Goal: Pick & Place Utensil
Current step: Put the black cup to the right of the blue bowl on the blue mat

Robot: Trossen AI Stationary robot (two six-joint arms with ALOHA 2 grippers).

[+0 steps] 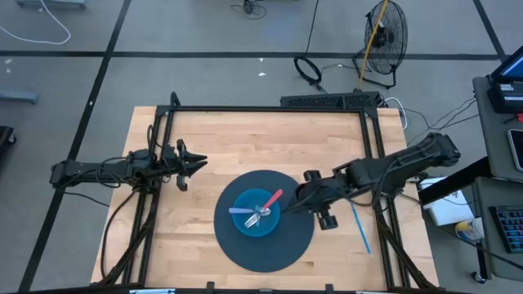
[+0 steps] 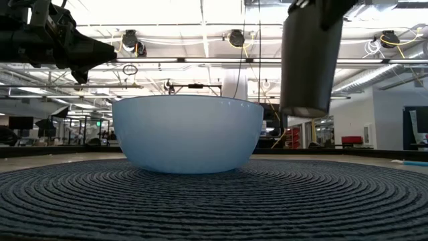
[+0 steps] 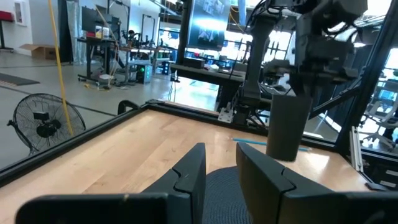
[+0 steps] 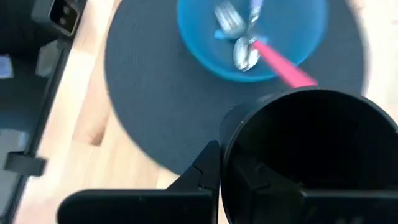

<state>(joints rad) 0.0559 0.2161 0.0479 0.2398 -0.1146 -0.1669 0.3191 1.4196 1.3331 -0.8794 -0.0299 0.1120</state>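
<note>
A blue bowl (image 1: 256,214) stands on a round dark woven mat (image 1: 278,249). Two utensils lie in the bowl: a pink-handled fork and a purple-handled spoon. My right gripper (image 1: 304,189) is just right of the bowl and shut on a black cup (image 1: 311,176), which shows large in the right wrist view (image 4: 311,162) and above the mat in the low view (image 2: 307,60). My left gripper (image 1: 196,162) waits over the table's left part with a narrow gap between its fingers (image 3: 189,174). My right gripper holds the black cup by its wall at the rim (image 4: 227,146). One finger (image 4: 208,168) lies outside the wall and the other seems to reach inside. The cup is about upright and lifted clear of the mat (image 2: 200,201).
A thin blue stick (image 1: 360,227) lies on the bare wood right of the mat, under my right arm. A black frame (image 1: 270,109) runs along the table's far and side edges. Bare wood lies between my left gripper and the mat.
</note>
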